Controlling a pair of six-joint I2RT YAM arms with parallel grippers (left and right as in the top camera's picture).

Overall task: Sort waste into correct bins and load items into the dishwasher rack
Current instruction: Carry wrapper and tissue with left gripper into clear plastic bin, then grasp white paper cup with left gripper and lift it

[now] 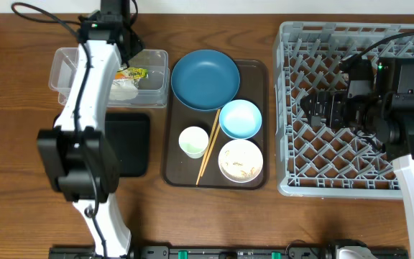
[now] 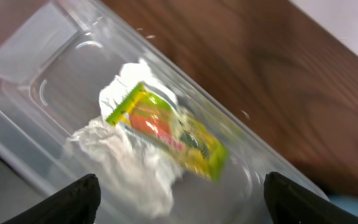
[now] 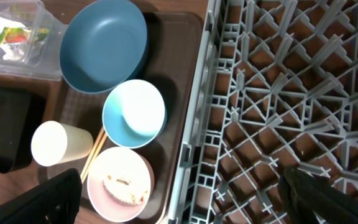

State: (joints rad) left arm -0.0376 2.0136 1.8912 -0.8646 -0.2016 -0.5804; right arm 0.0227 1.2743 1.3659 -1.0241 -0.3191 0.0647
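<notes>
Our left tool (image 2: 180,208) hangs released over the clear bin (image 2: 55,56), its two dark fingertips (image 2: 73,199) wide apart with nothing between them. Directly under it, inside that bin, the yellow-green and orange snack wrapper (image 2: 166,127) lies on top of the crumpled white tissue (image 2: 129,171). Just in front of the clear bin, on the wooden tabletop (image 1: 20,144), sits the shallow black bin (image 1: 131,144). Our right tool (image 3: 191,199) is also released and empty, hovering above the left edge of the grey dishwasher rack (image 3: 278,93). Between bins and rack, a dark brown tray (image 1: 254,68) carries the dishes: the dark blue plate (image 1: 205,79) at the back, the light blue bowl (image 1: 240,119) in front of it, then the white bowl (image 1: 240,160) holding whitish rice scraps (image 3: 123,186). The small white cup (image 1: 193,142) stands upright to their left, and the chopsticks (image 1: 208,147) lie between cup and bowls.
</notes>
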